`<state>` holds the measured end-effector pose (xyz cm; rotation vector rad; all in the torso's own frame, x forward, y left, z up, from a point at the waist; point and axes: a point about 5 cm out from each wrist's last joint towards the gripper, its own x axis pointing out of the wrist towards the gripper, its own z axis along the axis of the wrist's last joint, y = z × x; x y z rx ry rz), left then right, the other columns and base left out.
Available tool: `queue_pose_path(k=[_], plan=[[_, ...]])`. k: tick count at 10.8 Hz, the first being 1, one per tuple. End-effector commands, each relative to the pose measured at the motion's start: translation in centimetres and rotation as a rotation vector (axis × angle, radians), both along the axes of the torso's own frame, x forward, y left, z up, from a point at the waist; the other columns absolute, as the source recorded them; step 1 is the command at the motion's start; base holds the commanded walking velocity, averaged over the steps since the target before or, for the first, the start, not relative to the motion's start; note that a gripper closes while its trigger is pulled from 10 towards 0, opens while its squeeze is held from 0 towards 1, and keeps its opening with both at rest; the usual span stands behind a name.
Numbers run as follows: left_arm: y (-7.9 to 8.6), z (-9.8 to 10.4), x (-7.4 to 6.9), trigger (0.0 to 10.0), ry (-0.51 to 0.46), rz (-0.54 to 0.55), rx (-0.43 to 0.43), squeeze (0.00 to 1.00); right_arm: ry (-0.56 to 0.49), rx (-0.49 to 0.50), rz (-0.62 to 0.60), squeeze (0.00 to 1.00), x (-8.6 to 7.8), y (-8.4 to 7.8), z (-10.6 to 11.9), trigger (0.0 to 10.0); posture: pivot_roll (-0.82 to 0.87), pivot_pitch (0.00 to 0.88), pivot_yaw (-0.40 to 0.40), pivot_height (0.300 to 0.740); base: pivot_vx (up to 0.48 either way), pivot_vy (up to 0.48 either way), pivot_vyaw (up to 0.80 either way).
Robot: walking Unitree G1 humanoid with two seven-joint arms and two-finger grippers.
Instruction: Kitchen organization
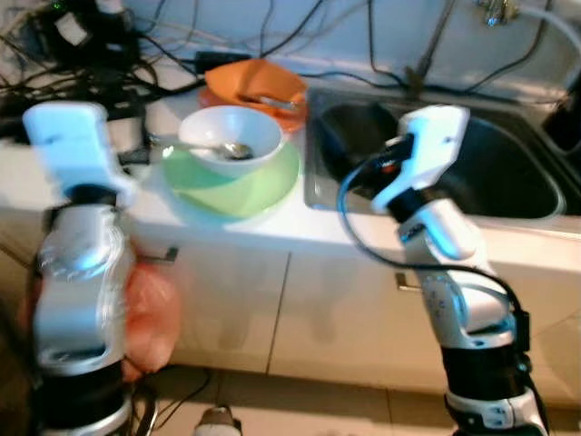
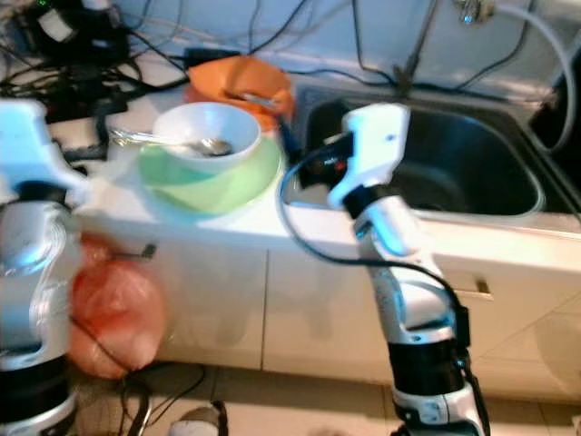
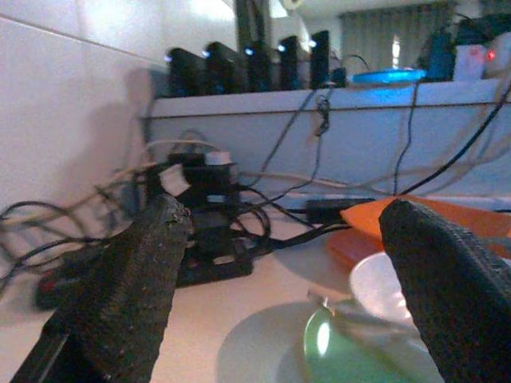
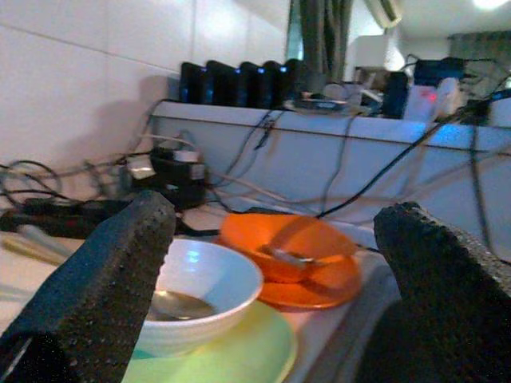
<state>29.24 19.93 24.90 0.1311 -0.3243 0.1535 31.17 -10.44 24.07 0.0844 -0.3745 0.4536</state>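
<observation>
My left hand [image 3: 287,295] is raised at the worktop's [image 1: 163,213] left end, fingers [image 3: 128,295] spread wide and holding nothing. Beyond it, a tangle of black cables and power bricks [image 3: 200,187] lies against the tiled wall. An orange-pink bag [image 2: 113,309] hangs below the worktop edge, beside my left arm (blurred, contents not discernible).

Next along, a white bowl [image 1: 231,136] sits on a green plate [image 1: 238,186]; a metal spoon [image 1: 218,147] rests inside the bowl with its handle pointing left over the rim. Just behind these, an orange bowl [image 4: 287,243] sits on an orange plate [image 4: 319,289], with a utensil lying in it.

My right hand [image 4: 263,279] hovers near the sink's [image 1: 508,173] left rim, aimed toward the dishes, fingers [image 4: 104,279] wide apart and empty. The steel sink lies to the right, with a tap [image 1: 495,11] above it at the back.
</observation>
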Motion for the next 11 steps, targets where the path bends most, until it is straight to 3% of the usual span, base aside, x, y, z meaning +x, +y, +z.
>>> queue_pose_path(k=[1,4,11], plan=[[-0.6,-0.8,0.5,10.0,0.039,-0.044,-0.010,0.00,-0.002,0.000,-0.021,0.00,0.2,-0.2,0.0,10.0,0.12,0.059,-0.059,0.740,0.000,0.000,0.00],[-0.8,-0.5,0.9,10.0,0.040,-0.059,-0.029,0.00,-0.005,0.003,-0.034,0.00,0.2,-0.3,0.0,10.0,0.11,0.062,-0.060,0.740,0.000,0.000,0.00],[-1.0,1.0,0.9,10.0,-0.034,-0.075,-0.039,0.00,-0.025,0.001,-0.052,0.00,0.0,-0.5,0.2,10.0,0.10,0.074,-0.066,0.740,0.424,0.000,0.00]])
